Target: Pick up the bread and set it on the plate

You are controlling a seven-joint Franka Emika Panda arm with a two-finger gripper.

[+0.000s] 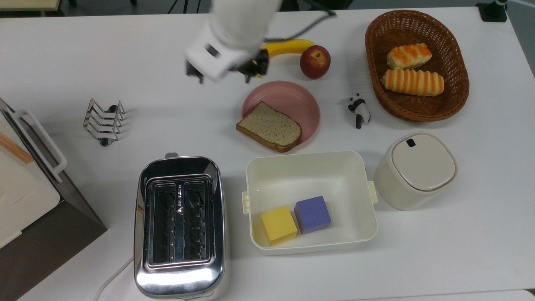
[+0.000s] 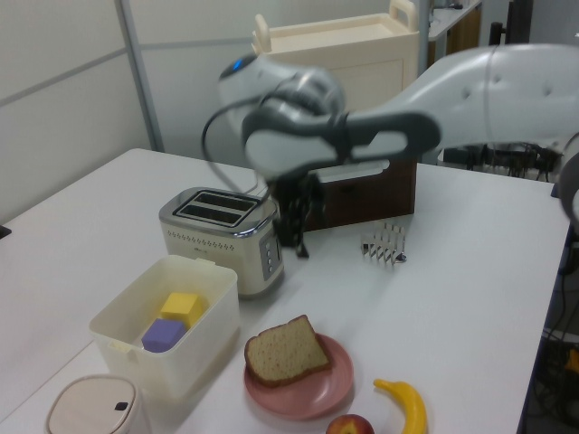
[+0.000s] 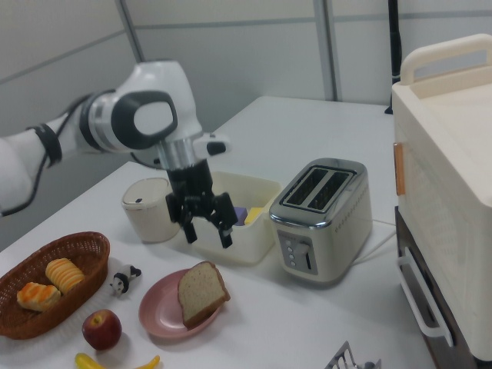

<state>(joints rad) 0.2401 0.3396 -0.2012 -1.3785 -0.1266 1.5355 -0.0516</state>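
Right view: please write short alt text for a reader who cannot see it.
A slice of bread lies on a pink plate on a white table, with the robot's open gripper raised above it. A toaster stands behind.

- Arm (image 3: 115, 115): glossy white rounded shells, dark grey to black bands at the joints.
- Wrist joint cap, right view: dark grey oval panel set into the white housing.
- Small blue light (image 2: 237, 64) on the top of the wrist housing, left view.
- Black cable (image 2: 210, 136) loops out from the wrist in the left view; black cable wraps around the forearm in the right view.
- Flange below the wrist: silver-grey collar, then a white block with a small dark marking (image 3: 217, 144).
- Pincer (image 3: 205, 228): black body, two black fingers (image 3: 225, 234) standing apart, nothing between them.
- Top view: white block with a small dark rectangular marking (image 1: 212, 51); black parts beneath it.
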